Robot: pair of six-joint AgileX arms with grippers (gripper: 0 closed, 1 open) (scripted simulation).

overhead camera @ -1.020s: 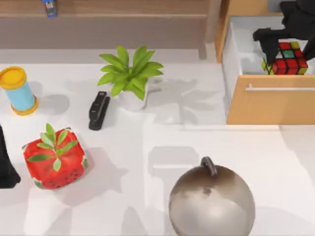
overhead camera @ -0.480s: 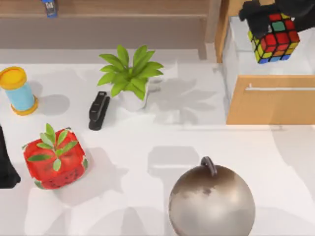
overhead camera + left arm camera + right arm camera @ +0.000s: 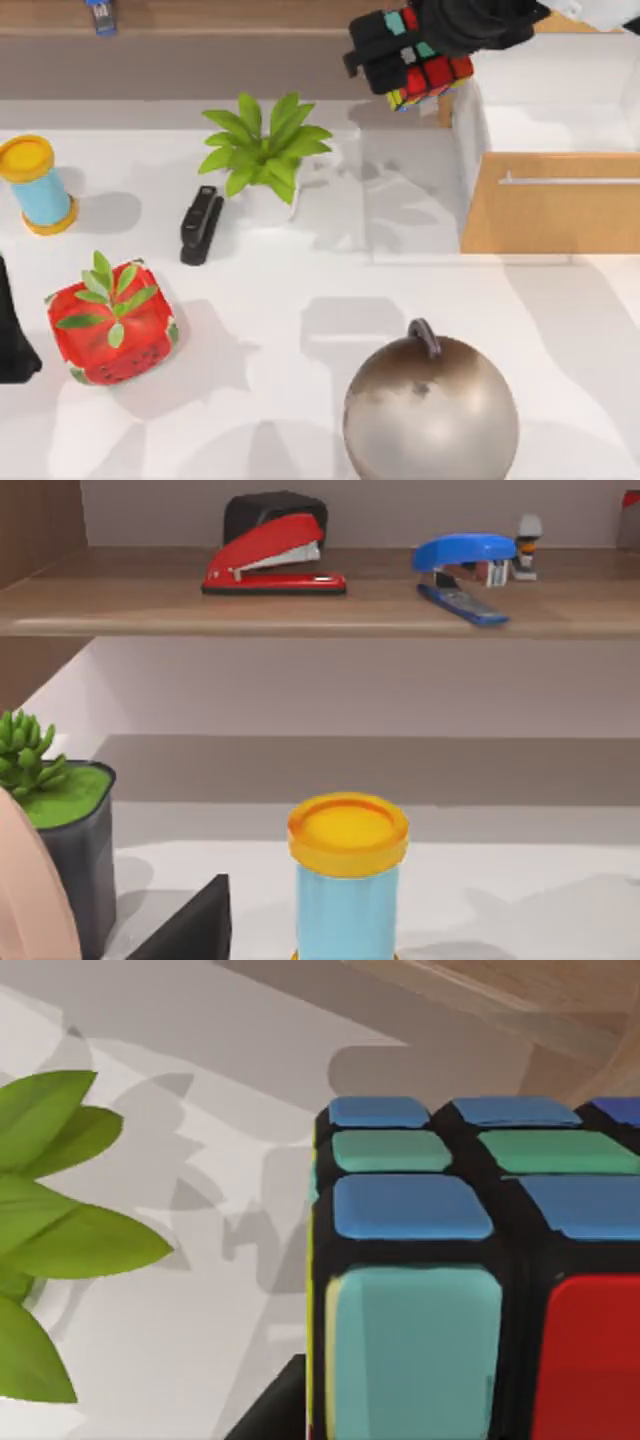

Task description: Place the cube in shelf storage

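Clamped in the right gripper (image 3: 415, 50): the puzzle cube (image 3: 420, 68), now lifted clear of the open drawer (image 3: 480, 110) and carried leftward, airborne beside the wooden shelf (image 3: 220, 30). Placement on its board likely next. Left arm parked at the table's left edge.

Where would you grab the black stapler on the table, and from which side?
Take the black stapler across its narrow width near mid-length, coming straight down from above. It lies flat, long and slim, running roughly front to back on the table, so its long sides give parallel faces. The potted plant stands close on its right; the left arm is nearer.
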